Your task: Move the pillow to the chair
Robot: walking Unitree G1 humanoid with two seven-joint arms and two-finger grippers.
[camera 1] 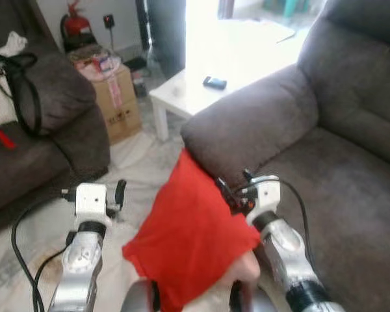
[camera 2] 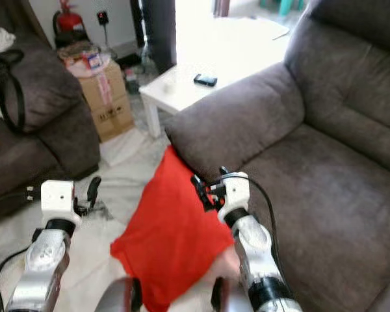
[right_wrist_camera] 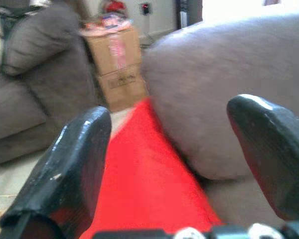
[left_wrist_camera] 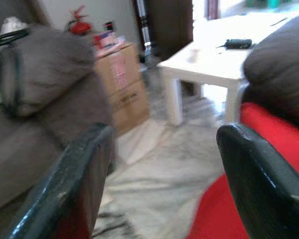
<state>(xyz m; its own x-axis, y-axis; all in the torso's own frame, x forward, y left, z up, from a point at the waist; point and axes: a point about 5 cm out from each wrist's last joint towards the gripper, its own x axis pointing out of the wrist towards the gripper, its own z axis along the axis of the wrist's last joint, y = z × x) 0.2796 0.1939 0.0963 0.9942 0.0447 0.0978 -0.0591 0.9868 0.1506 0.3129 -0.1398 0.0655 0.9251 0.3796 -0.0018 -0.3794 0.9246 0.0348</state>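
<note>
Both jaws spread apart, gripping nothing. Red pillow (camera 1: 192, 240) between left gripper (camera 1: 119, 193) and right gripper (camera 1: 229, 192), leaning on grey armchair (camera 1: 299, 162) arm; not yet on seat.

1 red pillow (camera 1: 188, 240); 2 grey sofas (camera 1: 325, 162) (camera 1: 32, 130); 1 white table (camera 1: 221, 65); 1 cardboard box (camera 1: 117, 97); 1 fire extinguisher (camera 1: 75, 26).

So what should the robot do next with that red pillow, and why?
Probably swing the red pillow rightward, over the armrest. It rests between both arms, against the armrest's front, not yet on the chair seat. Both the left end effector and the right end effector look open.
</note>
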